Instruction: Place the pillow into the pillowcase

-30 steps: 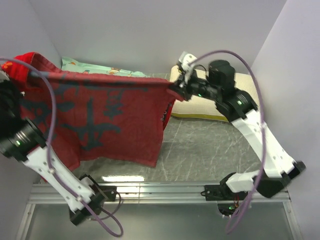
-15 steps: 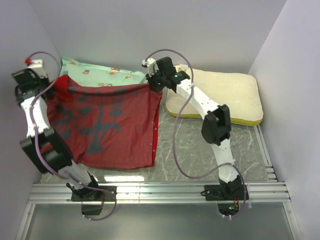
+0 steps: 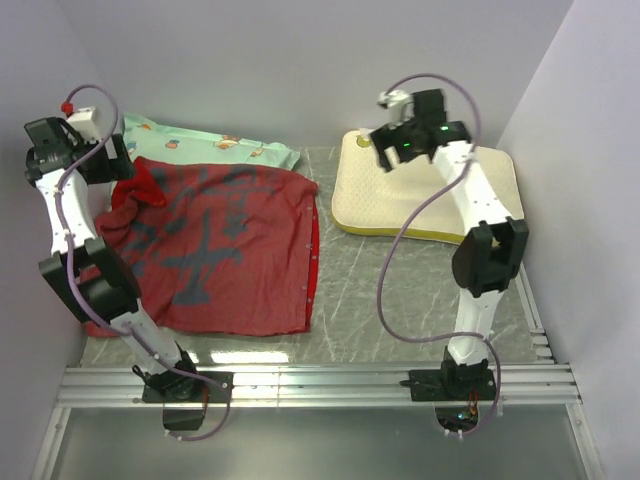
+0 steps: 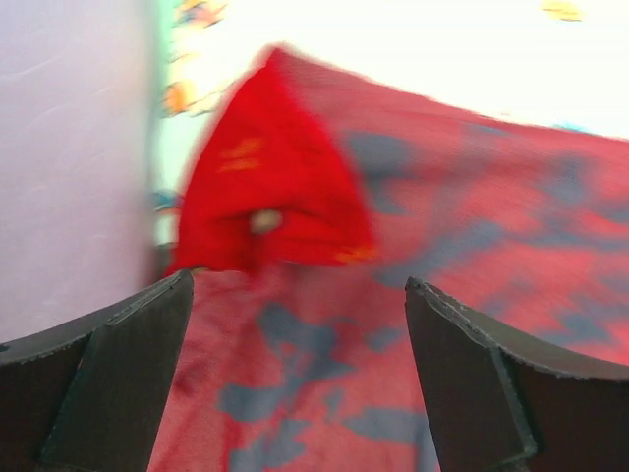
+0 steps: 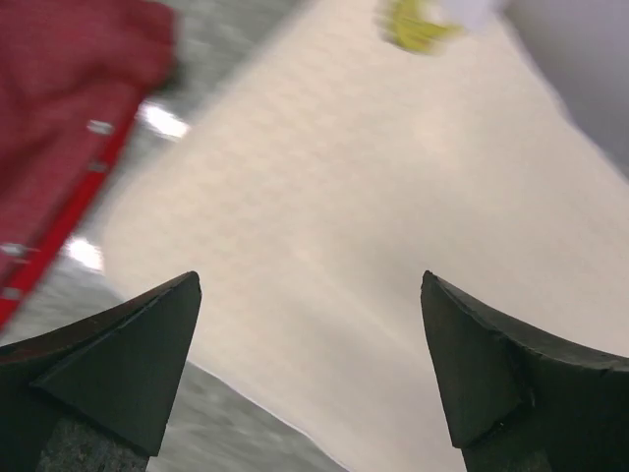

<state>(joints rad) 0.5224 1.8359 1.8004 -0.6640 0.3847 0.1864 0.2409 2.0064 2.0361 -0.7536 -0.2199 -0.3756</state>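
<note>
**Pillow** (image 3: 440,200): flat at the desk's (image 3: 400,290) far right corner, long axis along the far edge, short left end facing the pillowcase.

**Pillowcase** (image 3: 220,250): spread over the left half, blotched face up. The snap-lined right edge, likely the mouth, runs near to far and faces the pillow. Its far edge overlaps a mint cloth (image 3: 210,148).

**Right gripper** (image 3: 380,150): fingers apart, empty, directly over the pillow's far left corner; the nearer arm.

**Left gripper** (image 3: 122,165): fingers apart, empty, above the pillowcase's turned-up far left corner.
</note>
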